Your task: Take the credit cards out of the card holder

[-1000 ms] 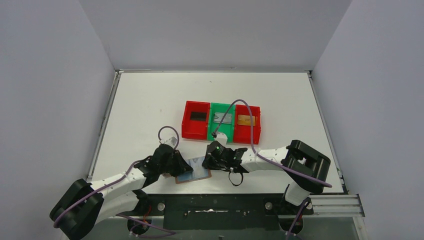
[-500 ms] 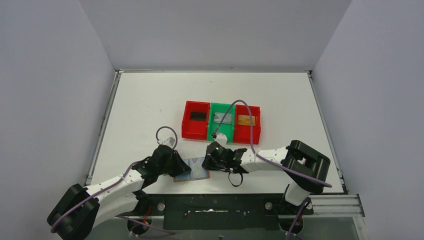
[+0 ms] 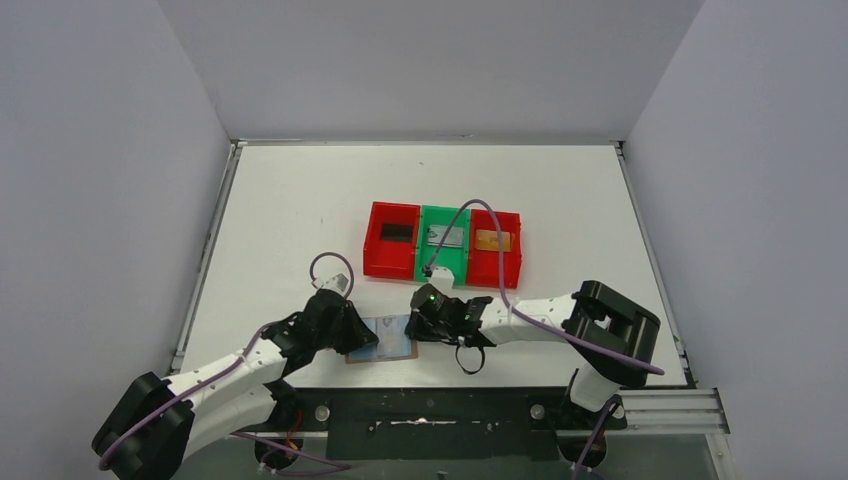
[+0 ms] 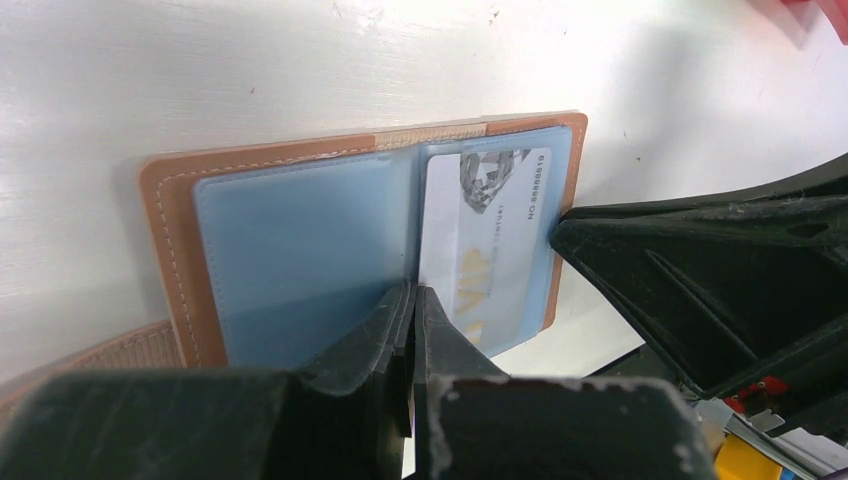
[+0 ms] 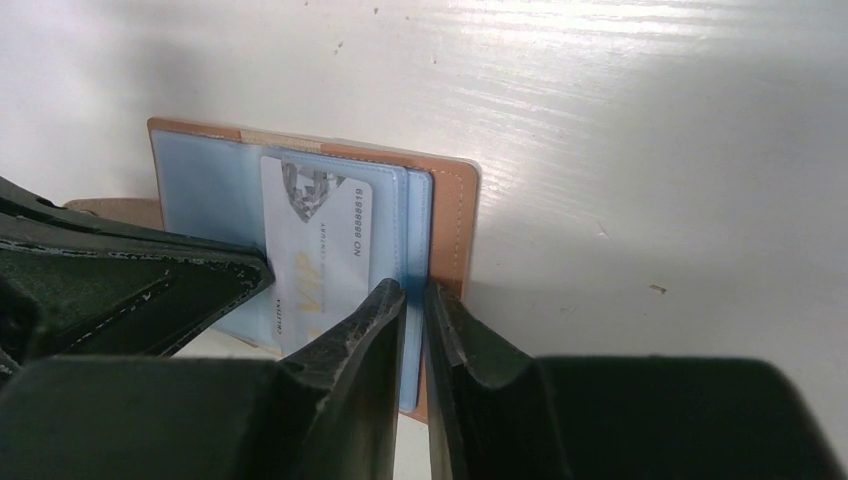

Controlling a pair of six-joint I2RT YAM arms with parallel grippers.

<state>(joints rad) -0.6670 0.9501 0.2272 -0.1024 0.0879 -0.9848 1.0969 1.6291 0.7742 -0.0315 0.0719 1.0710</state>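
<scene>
The tan card holder (image 3: pixel 392 351) lies open and flat near the table's front edge, blue pockets up. A white card with gold lettering (image 4: pixel 490 230) sits in its right pocket. My left gripper (image 3: pixel 364 336) is shut, its tips (image 4: pixel 412 292) pressing on the fold between the pockets. My right gripper (image 3: pixel 413 328) comes from the right. Its jaws (image 5: pixel 413 290) are nearly closed, with the blue pocket edge (image 5: pixel 417 215) in the thin gap. A black card (image 3: pixel 397 232), a silver one (image 3: pixel 443 236) and a gold one (image 3: pixel 493 240) lie in the bins.
A red bin (image 3: pixel 378 255), a green bin (image 3: pixel 432 262) and a second red bin (image 3: pixel 513 262) stand in a row just behind the grippers. The table's front edge and a metal rail (image 3: pixel 430 398) lie directly below the card holder. Grey walls enclose the table.
The left arm has drawn back a little to the left, and the card holder has slid slightly left. The right arm has barely moved.
</scene>
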